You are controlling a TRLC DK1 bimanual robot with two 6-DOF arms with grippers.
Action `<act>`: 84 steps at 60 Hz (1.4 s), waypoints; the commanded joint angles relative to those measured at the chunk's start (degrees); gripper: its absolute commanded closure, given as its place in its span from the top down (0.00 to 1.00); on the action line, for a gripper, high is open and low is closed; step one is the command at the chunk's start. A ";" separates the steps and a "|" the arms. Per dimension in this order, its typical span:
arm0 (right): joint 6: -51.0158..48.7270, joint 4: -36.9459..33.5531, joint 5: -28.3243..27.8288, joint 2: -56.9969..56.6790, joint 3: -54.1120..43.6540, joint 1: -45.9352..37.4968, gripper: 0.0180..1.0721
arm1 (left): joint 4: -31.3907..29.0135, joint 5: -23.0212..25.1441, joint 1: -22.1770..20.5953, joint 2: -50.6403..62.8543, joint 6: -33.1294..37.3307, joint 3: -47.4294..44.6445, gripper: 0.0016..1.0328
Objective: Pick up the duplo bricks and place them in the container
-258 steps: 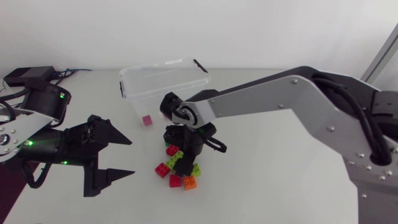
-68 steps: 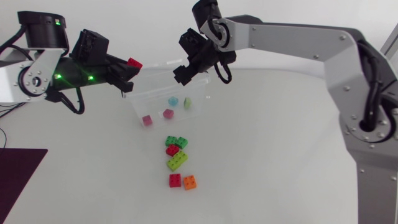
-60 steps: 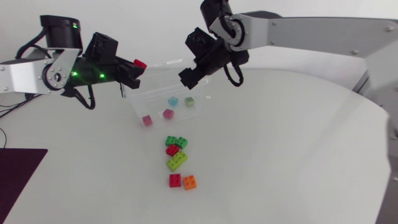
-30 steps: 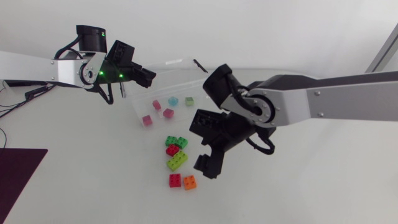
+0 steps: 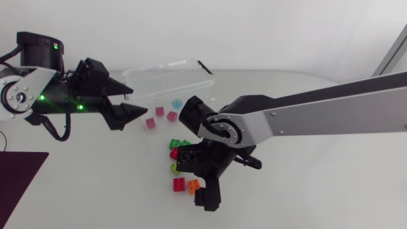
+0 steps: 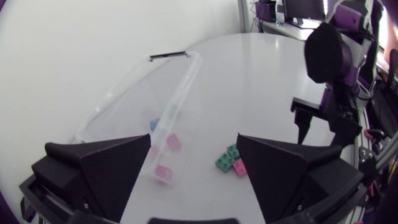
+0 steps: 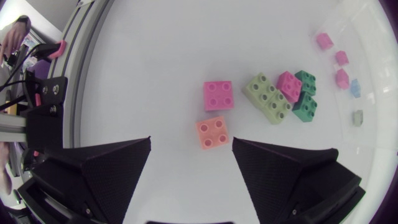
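Note:
The clear container (image 5: 166, 77) stands at the back of the table with pink bricks (image 5: 151, 123) and a blue one (image 5: 177, 102) inside. My left gripper (image 5: 132, 104) hangs open and empty just left of it; in its wrist view the left gripper (image 6: 194, 140) looks across at the container (image 6: 134, 93). Loose bricks lie in front: green (image 5: 178, 144), red (image 5: 179, 184) and orange (image 5: 193, 185). My right gripper (image 5: 196, 180) hovers open over them. In its wrist view the orange brick (image 7: 212, 132) lies just ahead of the right gripper (image 7: 191, 144), with a red one (image 7: 219, 95) beyond.
A lime brick (image 7: 267, 96), another red one (image 7: 288, 85) and a green one (image 7: 305, 93) cluster beside the orange brick. The container's black latch (image 5: 204, 67) juts out at its far right corner. A dark mat (image 5: 19, 184) lies at the table's left front.
My left gripper has opened, its red brick gone from it, and has drawn back to the left of the container. My right arm has come down over the loose bricks.

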 commanded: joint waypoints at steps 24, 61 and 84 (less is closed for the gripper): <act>-4.88 -4.56 3.41 10.29 8.27 0.86 0.82 | -7.67 1.06 -5.66 -4.71 14.25 -12.22 0.94; -4.97 -4.83 2.27 6.68 6.51 -2.48 0.25 | -5.12 -1.93 -18.15 -1.20 15.13 -18.46 0.93; -2.34 -5.09 -1.42 -4.21 9.06 -11.71 0.25 | 3.93 -6.24 -23.95 12.60 14.78 -18.03 0.93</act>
